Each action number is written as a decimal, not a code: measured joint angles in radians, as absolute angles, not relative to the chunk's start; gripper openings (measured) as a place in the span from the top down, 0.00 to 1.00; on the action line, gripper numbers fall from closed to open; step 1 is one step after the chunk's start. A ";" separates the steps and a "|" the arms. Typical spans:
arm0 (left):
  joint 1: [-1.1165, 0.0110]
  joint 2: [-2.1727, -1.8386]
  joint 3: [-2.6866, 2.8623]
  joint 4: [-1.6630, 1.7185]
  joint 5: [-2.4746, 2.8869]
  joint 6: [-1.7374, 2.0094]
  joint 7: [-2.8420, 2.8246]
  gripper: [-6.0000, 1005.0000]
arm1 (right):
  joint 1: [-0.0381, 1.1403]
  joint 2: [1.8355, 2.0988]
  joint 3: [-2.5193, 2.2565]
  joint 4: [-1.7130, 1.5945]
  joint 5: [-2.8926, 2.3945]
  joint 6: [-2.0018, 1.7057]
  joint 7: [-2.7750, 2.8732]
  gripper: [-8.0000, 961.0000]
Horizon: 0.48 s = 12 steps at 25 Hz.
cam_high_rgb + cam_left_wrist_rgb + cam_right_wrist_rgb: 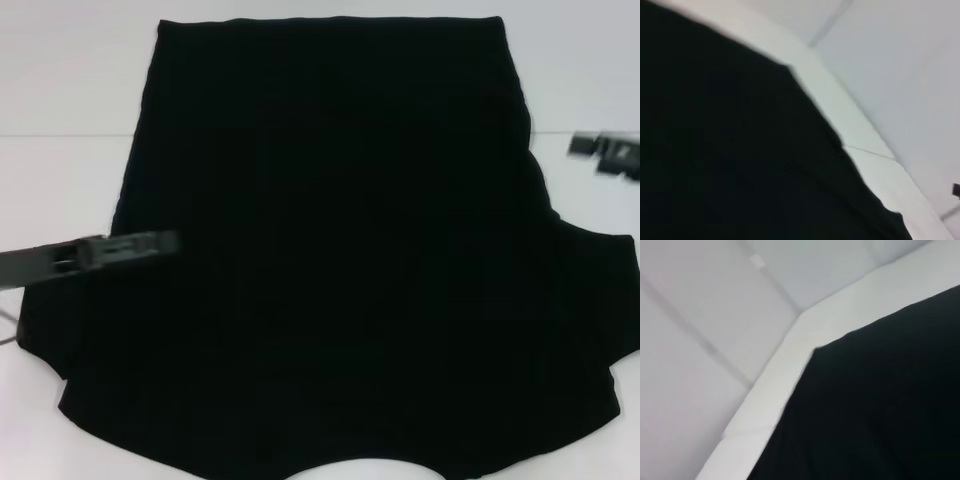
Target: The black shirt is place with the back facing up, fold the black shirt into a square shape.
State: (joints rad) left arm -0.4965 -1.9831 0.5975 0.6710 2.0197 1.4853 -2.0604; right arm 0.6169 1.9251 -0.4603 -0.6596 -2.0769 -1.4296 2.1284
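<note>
Head view: black shirt [340, 250] is spread flat on the white bench [70, 90], blank side up, no lettering seen; the straight hem lies at the far side and the sleeves flare toward the robot. This flat spread is judged to be the starting layout, so that edges can be lifted and laid over cleanly. No fold is made out; the task is judged barely begun. The left tool [135, 245] is seen high over the shirt's left edge, the fabric running from directly beneath its tip away toward the robot's right. Whether its fingers are spread or pressed together cannot be told. The right tool [605, 155] is seen off the cloth, beside the right edge, with the shirt lying just to its left; its finger state cannot be told either.

Left wrist view: a dark expanse of shirt [730, 150] is seen against bench edge and pale floor; no fingers are shown.

Right wrist view: a shirt corner [875, 405] is seen near the bench corner; no fingers are shown.
</note>
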 joint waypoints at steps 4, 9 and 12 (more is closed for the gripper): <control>-0.445 -1.945 0.537 0.658 2.040 1.487 -2.151 0.14 | 0.649 1.887 -0.469 -0.677 -2.117 -1.337 2.266 0.02; -0.415 -1.926 0.418 0.667 2.181 1.475 -2.229 0.21 | 0.660 1.881 -0.469 -0.689 -2.137 -1.318 2.292 0.02; -0.411 -1.925 0.379 0.663 2.206 1.473 -2.235 0.26 | 0.661 1.881 -0.469 -0.689 -2.137 -1.315 2.293 0.02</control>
State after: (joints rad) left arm -0.4113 -1.9249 0.3792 0.6634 2.2059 1.4730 -2.2345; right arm 0.6610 1.8811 -0.4694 -0.6888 -2.1372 -1.3145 2.2932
